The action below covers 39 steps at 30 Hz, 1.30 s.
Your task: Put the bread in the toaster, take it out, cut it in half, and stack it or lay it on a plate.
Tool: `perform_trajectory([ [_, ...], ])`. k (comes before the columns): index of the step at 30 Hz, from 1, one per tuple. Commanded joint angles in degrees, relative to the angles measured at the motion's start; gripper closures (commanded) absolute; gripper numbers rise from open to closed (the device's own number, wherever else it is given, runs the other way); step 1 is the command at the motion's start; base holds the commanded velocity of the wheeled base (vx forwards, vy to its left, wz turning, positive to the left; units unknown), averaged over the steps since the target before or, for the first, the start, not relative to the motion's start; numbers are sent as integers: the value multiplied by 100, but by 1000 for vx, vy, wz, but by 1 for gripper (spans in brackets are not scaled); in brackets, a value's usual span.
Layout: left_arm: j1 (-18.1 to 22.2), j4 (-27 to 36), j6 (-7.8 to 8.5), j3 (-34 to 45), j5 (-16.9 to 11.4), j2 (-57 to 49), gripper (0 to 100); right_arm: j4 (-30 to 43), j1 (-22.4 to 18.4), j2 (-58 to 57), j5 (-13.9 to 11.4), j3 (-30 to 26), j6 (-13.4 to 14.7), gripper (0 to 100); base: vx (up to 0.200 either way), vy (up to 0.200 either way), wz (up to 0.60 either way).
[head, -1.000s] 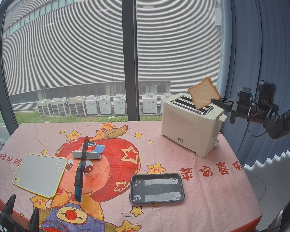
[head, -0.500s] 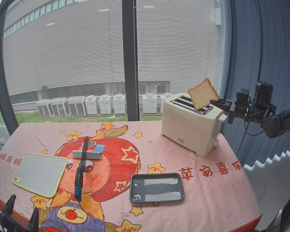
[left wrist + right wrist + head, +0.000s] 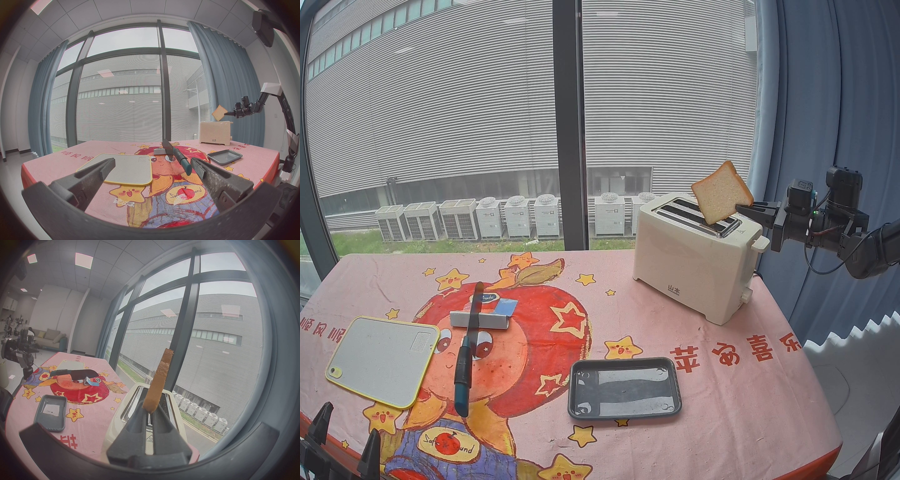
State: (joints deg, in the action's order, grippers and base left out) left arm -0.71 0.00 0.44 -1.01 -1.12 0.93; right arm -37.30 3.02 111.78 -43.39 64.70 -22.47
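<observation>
A slice of bread [image 3: 722, 191] hangs tilted over the near slot of the cream toaster [image 3: 694, 259], its lower corner just above the slot. My right gripper [image 3: 747, 209] is shut on the slice's right corner; the right wrist view shows the bread [image 3: 157, 382] edge-on, pinched between the fingers above the toaster [image 3: 143, 413]. My left gripper [image 3: 153, 170] stands open and holds nothing, low at the table's front left edge. A teal-handled knife [image 3: 466, 350] leans on a small white rest. A white cutting board [image 3: 381, 359] lies at the left. A dark plate [image 3: 625, 387] sits front centre.
The table carries a pink cloth with an apple print [image 3: 550, 325]. A window fills the back and a blue curtain [image 3: 825, 112] hangs close behind my right arm. The toaster stands near the table's right rear edge.
My right gripper with the bread has shifted slightly; the slice sits a touch lower and nearer the slot. Nothing on the table has moved.
</observation>
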Motion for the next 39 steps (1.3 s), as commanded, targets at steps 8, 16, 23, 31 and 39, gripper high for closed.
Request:
perform_trajectory([
  [8,0,0,0,92,-2,-31,0,100,40,81,14,-71,-320,100,0,0,0],
  [16,0,9,0,92,-2,-31,0,100,76,90,32,-124,-328,100,0,0,0],
  [23,0,9,9,92,-2,-31,0,100,102,116,41,-141,-328,100,0,0,0],
  [31,0,9,0,92,-2,-31,0,100,102,125,50,-150,-328,100,0,0,0],
  [39,0,9,9,101,-2,-31,0,100,111,125,50,-141,-328,100,0,0,0],
])
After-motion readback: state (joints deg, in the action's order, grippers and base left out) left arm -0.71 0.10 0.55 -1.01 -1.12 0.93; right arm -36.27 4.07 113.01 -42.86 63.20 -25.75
